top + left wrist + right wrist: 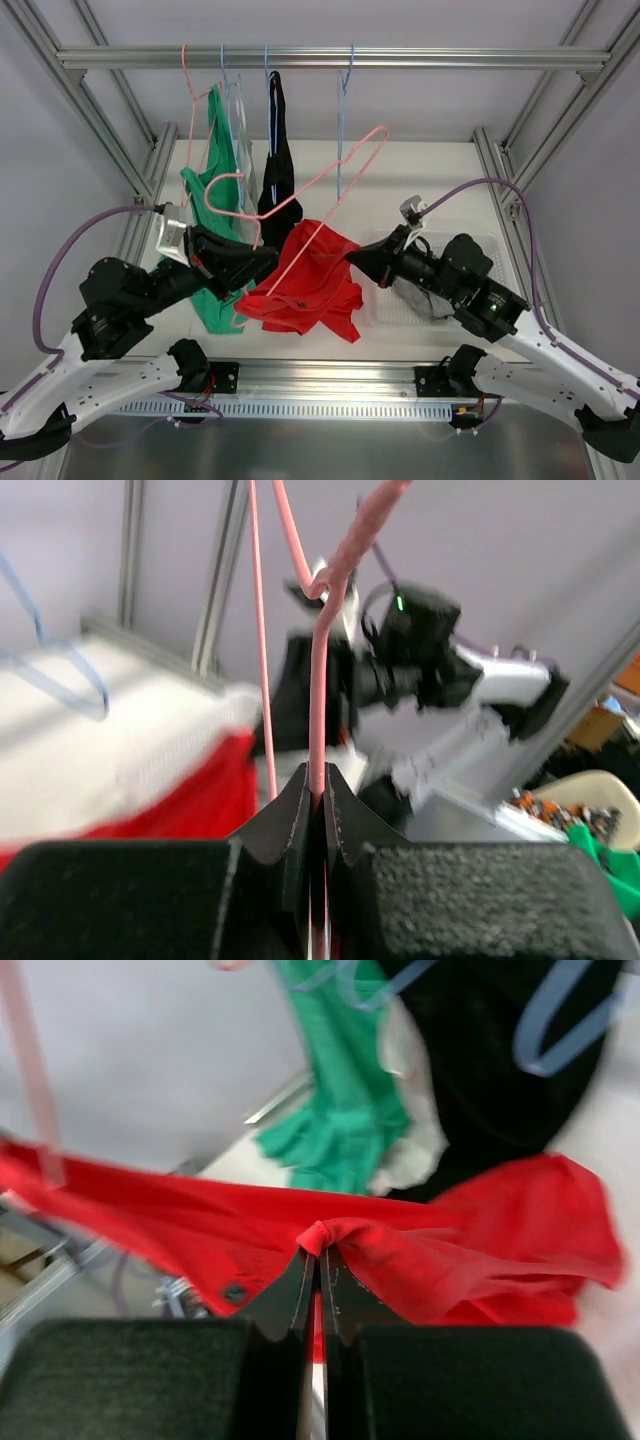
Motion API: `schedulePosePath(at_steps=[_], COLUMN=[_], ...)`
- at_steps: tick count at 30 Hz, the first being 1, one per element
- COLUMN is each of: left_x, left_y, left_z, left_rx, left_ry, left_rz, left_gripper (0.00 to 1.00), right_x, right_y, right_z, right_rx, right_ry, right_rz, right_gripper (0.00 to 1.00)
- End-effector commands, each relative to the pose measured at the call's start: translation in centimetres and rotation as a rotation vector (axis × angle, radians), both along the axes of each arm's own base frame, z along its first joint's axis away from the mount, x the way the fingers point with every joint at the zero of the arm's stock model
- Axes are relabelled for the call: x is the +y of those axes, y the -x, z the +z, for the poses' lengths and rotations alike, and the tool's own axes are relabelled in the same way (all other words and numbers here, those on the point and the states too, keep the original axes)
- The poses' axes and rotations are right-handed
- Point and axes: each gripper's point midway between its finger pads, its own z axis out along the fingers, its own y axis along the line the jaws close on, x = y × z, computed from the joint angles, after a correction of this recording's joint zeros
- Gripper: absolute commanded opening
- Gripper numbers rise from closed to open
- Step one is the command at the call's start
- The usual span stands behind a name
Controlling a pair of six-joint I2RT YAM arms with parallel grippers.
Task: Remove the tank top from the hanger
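Observation:
A red tank top (305,280) hangs bunched on a pink wire hanger (330,165) held tilted above the table's middle. My left gripper (268,258) is shut on the pink hanger's wire, which rises between its jaws in the left wrist view (319,705). My right gripper (355,258) is shut on a pinch of the red tank top's edge, which shows in the right wrist view (420,1250). The gripper tips (320,1255) hold a small fold of the cloth.
A rail (320,57) at the back carries a green top (215,190), a black top (277,160), a pink hanger (190,80) and blue hangers (345,90). A clear tray (395,300) lies under my right arm. Frame posts stand at both sides.

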Motion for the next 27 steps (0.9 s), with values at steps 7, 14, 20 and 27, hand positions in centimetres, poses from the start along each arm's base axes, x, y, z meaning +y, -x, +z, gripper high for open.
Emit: schedulePosePath(at_steps=[7, 14, 20, 27], left_x=[-3.1, -0.8, 1.0, 0.6], left_y=[-7.9, -11.2, -11.4, -13.1], left_z=[8.9, 6.7, 6.3, 1.1], left_rx=[-0.343, -0.370, -0.399, -0.164], left_ry=[0.300, 0.318, 0.337, 0.151], left_rz=[0.296, 0.532, 0.617, 0.644], left_gripper=[0.00, 0.00, 0.00, 0.00], right_x=[2.0, 3.4, 3.9, 2.5], right_y=[5.7, 4.8, 4.2, 3.2], right_z=[-4.0, -13.8, -17.2, -16.0], right_rx=[0.061, 0.214, 0.282, 0.263], right_ry=[0.130, 0.311, 0.403, 0.390], right_rz=[0.209, 0.085, 0.033, -0.052], right_gripper=[0.00, 0.00, 0.44, 0.99])
